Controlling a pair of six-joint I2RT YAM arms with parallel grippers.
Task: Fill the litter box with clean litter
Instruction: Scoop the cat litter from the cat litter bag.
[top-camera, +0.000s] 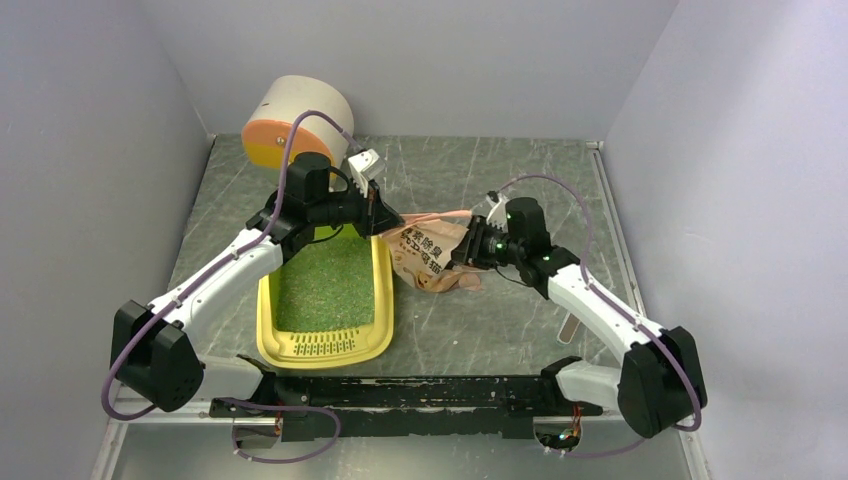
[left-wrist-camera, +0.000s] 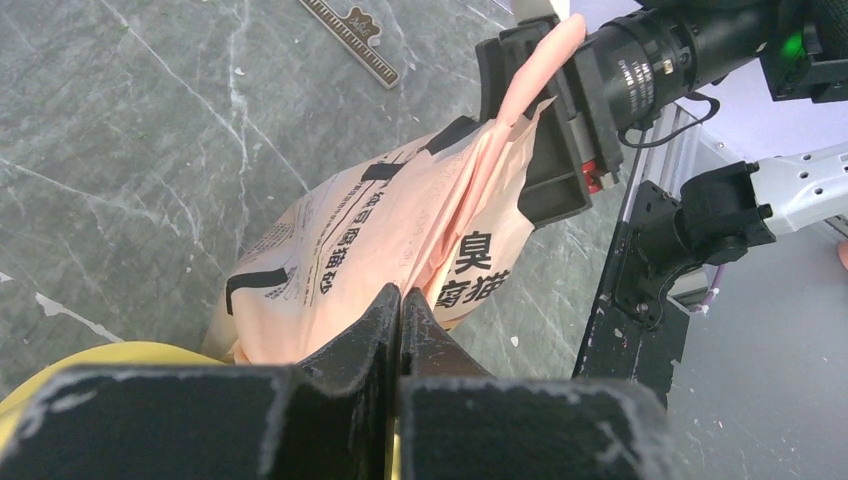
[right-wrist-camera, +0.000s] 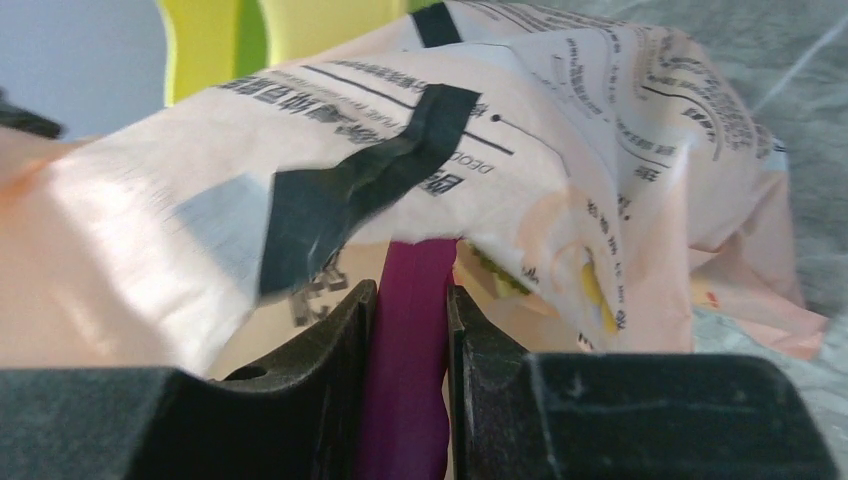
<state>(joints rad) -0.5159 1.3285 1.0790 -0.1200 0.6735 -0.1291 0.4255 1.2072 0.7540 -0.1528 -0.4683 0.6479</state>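
Left gripper (left-wrist-camera: 400, 300) pinches shut on the pink-beige bag (left-wrist-camera: 380, 220) at 2 o'clock of the litter box (top-camera: 382, 292), which holds green litter (top-camera: 325, 285); right gripper (right-wrist-camera: 410, 296) clamps the magenta scoop (right-wrist-camera: 405, 400).

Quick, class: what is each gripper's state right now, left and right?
Left gripper: closed, apparently pinching the edge of the bag.
Right gripper: closed on the magenta scoop handle.

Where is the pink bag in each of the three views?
Top external: bag at centre, right of the litter box.
Left wrist: bag at centre; litter box lower left.
Right wrist: bag fills the upper half; litter box top left.
Shared landmark: litter box.
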